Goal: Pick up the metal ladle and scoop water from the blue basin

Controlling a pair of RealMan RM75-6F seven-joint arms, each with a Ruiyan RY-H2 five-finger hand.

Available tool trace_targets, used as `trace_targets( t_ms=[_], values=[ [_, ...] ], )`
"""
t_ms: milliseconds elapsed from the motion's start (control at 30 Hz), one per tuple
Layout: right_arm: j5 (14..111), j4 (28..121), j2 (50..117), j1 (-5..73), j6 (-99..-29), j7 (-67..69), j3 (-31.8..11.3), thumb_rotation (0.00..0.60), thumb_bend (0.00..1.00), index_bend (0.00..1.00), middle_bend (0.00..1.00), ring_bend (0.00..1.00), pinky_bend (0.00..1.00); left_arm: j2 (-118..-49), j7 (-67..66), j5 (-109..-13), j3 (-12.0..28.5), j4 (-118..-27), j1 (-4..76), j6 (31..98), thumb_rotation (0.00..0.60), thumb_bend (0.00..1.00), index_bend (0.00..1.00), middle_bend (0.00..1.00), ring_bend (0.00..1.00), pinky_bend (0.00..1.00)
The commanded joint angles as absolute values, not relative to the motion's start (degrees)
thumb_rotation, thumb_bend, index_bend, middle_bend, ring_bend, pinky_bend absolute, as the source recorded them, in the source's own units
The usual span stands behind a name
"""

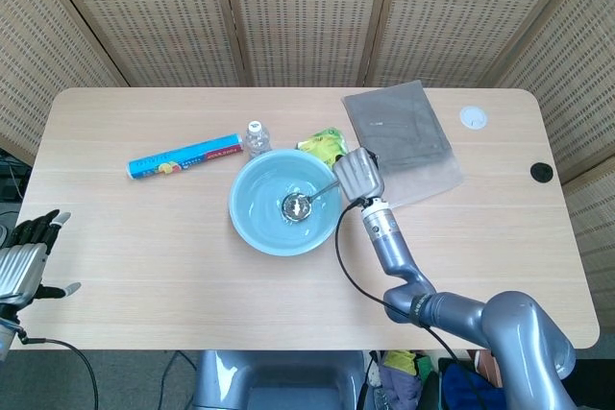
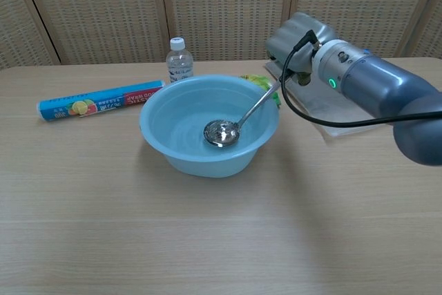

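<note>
Metal ladle (image 2: 222,131) slants down into the blue basin (image 2: 160,144), bowl low at the water so it can fill, handle rising over the rim to the right hand (image 1: 357,174), which grips its upper end. The left hand (image 1: 24,261) idles with fingers apart, off the tabletop (image 1: 135,256) edge.

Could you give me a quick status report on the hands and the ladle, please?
Right hand grips metal ladle handle; ladle bowl down inside blue basin. Left hand open, off table's edge, idle. Nothing blocking the basin.
</note>
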State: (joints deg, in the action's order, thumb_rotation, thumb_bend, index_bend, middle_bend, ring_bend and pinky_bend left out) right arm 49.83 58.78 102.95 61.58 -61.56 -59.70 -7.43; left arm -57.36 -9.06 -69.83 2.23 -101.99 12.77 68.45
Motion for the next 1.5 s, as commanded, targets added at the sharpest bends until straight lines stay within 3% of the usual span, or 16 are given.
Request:
trace_targets(
  t_ms=[33,433,700,900,1500],
  values=[
    [50.8,59.2,102.6,61.3,-61.4,-60.6,-7.0,0.600,0.80,0.84,0.94,0.91,1.00,-57.4,-9.1,-69.8,2.2,-102.0,12.8,68.5,0.600,0.00,0.00,0.00,0.00,0.00],
    [53.2,63.6,101.9,59.9,-60.9,-62.6,-6.4,0.600,0.80,0.84,0.95,0.91,1.00,-57.6,-9.6,-69.7,2.1,-102.1,12.9,68.4,0.600,0.00,0.00,0.00,0.00,0.00],
    [42.9,70.9,100.2,58.7,-59.1,-61.9,-12.6,0.600,0.81,0.85,0.95,0.92,1.00,-57.6,-9.6,-69.2,2.2,-102.0,13.1,68.3,0.600,0.00,0.00,0.00,0.00,0.00],
    [29.3,78.5,95.9,58.6,-58.6,-62.2,-19.0,0.600,0.82,0.85,0.95,0.92,1.00,-57.6,-9.8,-69.3,2.0,-102.1,13.2,68.2,0.600,0.00,0.00,0.00,0.00,0.00],
    [17.3,90.3,85.5,60.3,-61.7,-60.2,-21.5,0.600,0.82,0.85,0.95,0.92,1.00,-57.8,-10.2,-69.3,1.7,-102.0,13.6,67.5,0.600,0.00,0.00,0.00,0.00,0.00]
  ],
)
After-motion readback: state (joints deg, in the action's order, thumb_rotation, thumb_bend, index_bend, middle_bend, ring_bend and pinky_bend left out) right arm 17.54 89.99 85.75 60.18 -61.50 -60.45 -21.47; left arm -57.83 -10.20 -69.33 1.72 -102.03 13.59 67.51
